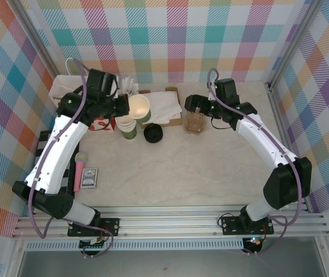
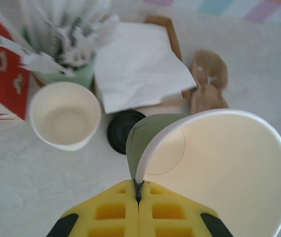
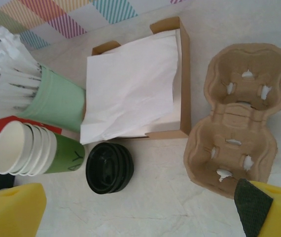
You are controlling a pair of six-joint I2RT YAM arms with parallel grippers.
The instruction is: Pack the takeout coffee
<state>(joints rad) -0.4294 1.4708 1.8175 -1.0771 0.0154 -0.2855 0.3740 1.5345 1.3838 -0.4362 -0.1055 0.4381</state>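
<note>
1. Overhead first. The left gripper (image 1: 128,106) is pinching one paper cup (image 1: 139,107) by its rim and holding it up over the cup stack (image 1: 127,124). The right gripper (image 1: 195,115) hangs spread wide above the pulp carrier (image 1: 197,127). My read is that the cup is picked but there's no lid on it yet.
2. Left wrist: the yellow fingers (image 2: 125,193) are pressed together with just the thin cup wall between them. The cup is smooth cream inside and matte green outside, with a rolled rim. The black lid (image 2: 122,131) lies on the marble-look table (image 2: 22,197), between the stack and the carrier and right beside the napkins (image 2: 140,64).
3. Right wrist: the jaws are wide apart with nothing in them, and the carrier sits by the right finger. It's moulded brown fibre with two round slitted pockets. The lid looks like a few nested, ribbed plastic. A cardboard tray (image 3: 182,74) holds the napkins.
4. Next, I'd guess: seat the cup upright in a pocket, then press a lid on square. That rim pinch on thin paper could buckle.
</note>
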